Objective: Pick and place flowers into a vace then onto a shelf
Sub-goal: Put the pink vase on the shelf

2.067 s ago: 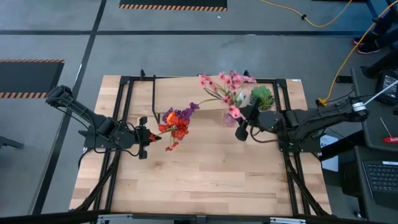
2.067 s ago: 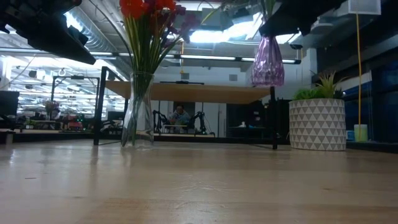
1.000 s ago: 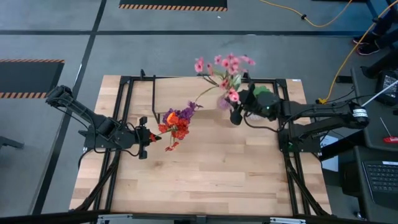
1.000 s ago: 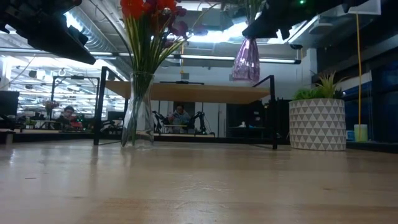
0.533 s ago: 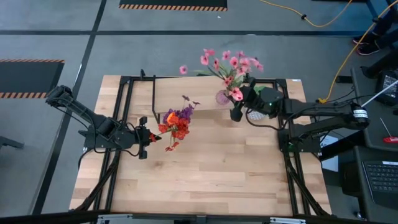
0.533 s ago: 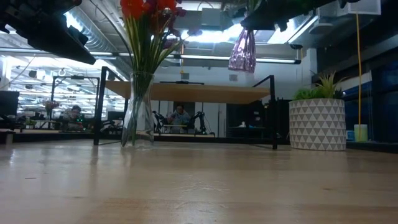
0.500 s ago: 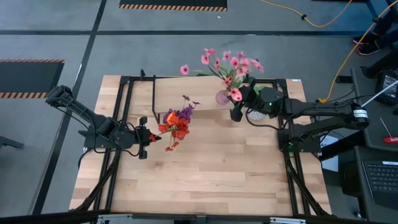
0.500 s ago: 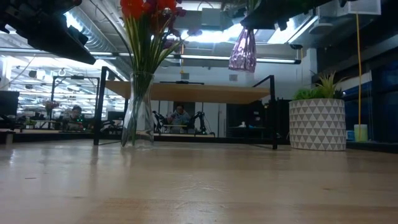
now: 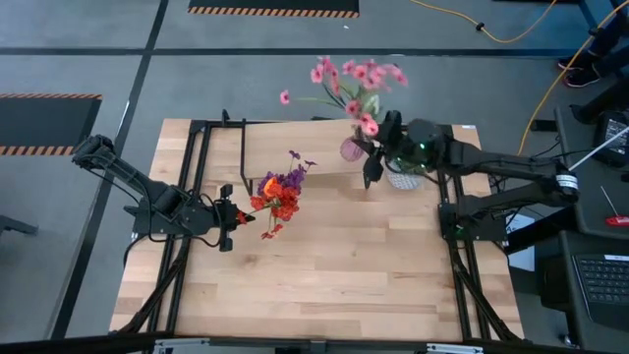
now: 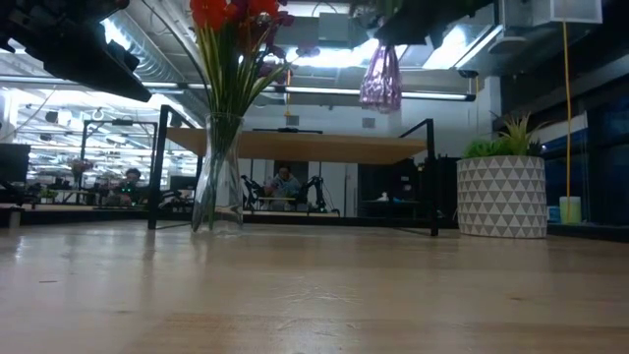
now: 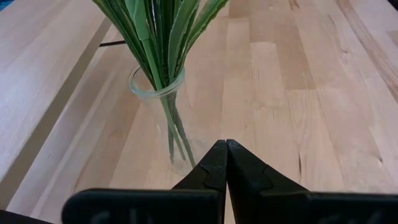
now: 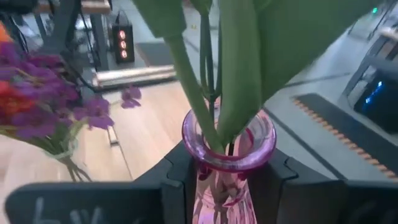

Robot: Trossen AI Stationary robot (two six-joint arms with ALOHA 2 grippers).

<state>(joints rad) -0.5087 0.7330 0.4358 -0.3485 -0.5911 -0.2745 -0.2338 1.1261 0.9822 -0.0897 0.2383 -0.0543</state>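
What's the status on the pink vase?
Right gripper clamped on pink vase with flowers, held above the shelf. Left gripper shut, empty, beside clear vase. Potted plant nearby.

Setting: a light-wood tabletop [image 9: 324, 275] stands on a grey concrete floor [image 9: 256, 84] marked by black lines and hazard-striped mats [image 9: 273, 10]. A yellow cable [image 9: 511, 37] trails across the floor. A desk with a keyboard [image 9: 601, 280] lies to one side. Beyond the table, an open workshop with ceiling strip lights [image 10: 334, 57] holds seated people [image 10: 284, 183] at distant benches.
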